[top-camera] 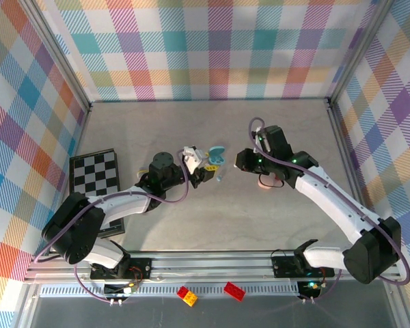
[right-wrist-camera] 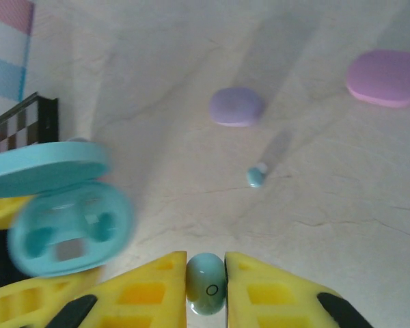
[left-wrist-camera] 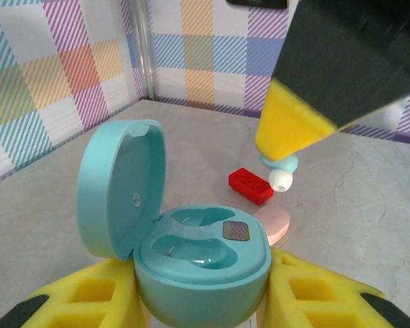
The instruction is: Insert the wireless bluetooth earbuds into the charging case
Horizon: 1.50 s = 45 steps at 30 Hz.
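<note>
Where the right pincer (right-wrist-camera: 206, 268) grips: clenched on the held teal earbud (right-wrist-camera: 206, 290); yellow fingers (right-wrist-camera: 154, 287) press it from both sides; its white tip points down in the left wrist view
Left pincer (left-wrist-camera: 201, 304): clenched on the base of the teal charging case (left-wrist-camera: 205, 263); a yellow finger on each side
Charging case: mid-counter, just left of the right pincer; lid (left-wrist-camera: 119, 188) hinged open and standing at its left; two moulded wells face up; the held bud hangs close beside it, not touching
Loose teal earbud (right-wrist-camera: 255, 176): lies alone on the counter (top-camera: 212, 123), between the two pincers
Pink oval case (left-wrist-camera: 277, 222): flat on the counter, just right of the charging case, under the right arm
Red brick (left-wrist-camera: 251, 184): on the counter, just beyond the pink oval case
Lavender oval case (right-wrist-camera: 236, 106): closed, flat on the counter, past the loose bud in the right wrist view
Mauve oval case (right-wrist-camera: 386, 76): closed, flat, well apart from the lavender one
Chequered board (top-camera: 94, 171): far left of the counter; the left arm crosses its near corner
</note>
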Each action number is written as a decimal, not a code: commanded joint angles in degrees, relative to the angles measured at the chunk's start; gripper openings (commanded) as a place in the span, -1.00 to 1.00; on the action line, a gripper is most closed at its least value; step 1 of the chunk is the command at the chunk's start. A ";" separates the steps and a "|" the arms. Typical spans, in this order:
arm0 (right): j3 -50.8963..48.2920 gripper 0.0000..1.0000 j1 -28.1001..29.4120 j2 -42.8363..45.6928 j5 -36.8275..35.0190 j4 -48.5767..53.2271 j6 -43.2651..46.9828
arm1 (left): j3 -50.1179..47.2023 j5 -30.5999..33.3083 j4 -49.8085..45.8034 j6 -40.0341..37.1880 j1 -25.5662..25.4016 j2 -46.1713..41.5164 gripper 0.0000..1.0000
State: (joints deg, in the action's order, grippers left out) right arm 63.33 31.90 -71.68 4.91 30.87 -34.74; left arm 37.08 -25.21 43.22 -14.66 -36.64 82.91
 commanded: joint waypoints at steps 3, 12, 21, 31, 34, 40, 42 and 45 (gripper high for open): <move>5.82 -0.63 3.09 -1.65 -0.35 1.56 3.03 | 2.16 2.10 -0.78 -3.89 -1.41 1.20 -0.27; 9.34 -0.64 5.35 -6.04 1.41 -1.03 4.16 | 3.17 2.30 -2.41 -5.45 -2.03 1.20 -0.27; 10.59 -0.65 6.33 -8.54 1.95 -2.12 4.63 | 3.26 2.18 -3.59 -6.07 -2.38 0.85 -0.27; 10.57 -0.65 6.94 -10.14 2.31 -2.24 4.68 | 3.83 2.14 -3.50 -5.56 -2.55 0.67 -0.27; 10.36 -0.65 7.03 -10.07 2.00 -1.71 5.02 | 3.78 2.61 -3.35 -5.21 -2.51 0.49 -0.27; 10.77 -0.58 7.21 -10.51 3.50 -0.31 6.28 | 4.05 2.81 -2.78 -4.71 -2.56 1.10 -0.27; 10.32 -0.46 7.21 -10.01 3.79 -1.35 6.13 | 3.97 2.54 -2.00 -4.29 -2.56 1.20 -0.27; 9.12 -0.30 7.21 -8.22 2.89 -2.86 5.98 | 3.23 2.87 -0.27 -3.16 -2.55 1.12 -0.27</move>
State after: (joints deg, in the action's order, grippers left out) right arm 71.81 38.72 -81.58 7.31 29.19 -29.34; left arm 39.22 -22.81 39.42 -18.87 -38.61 83.96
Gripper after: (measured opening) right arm 0.336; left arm 0.365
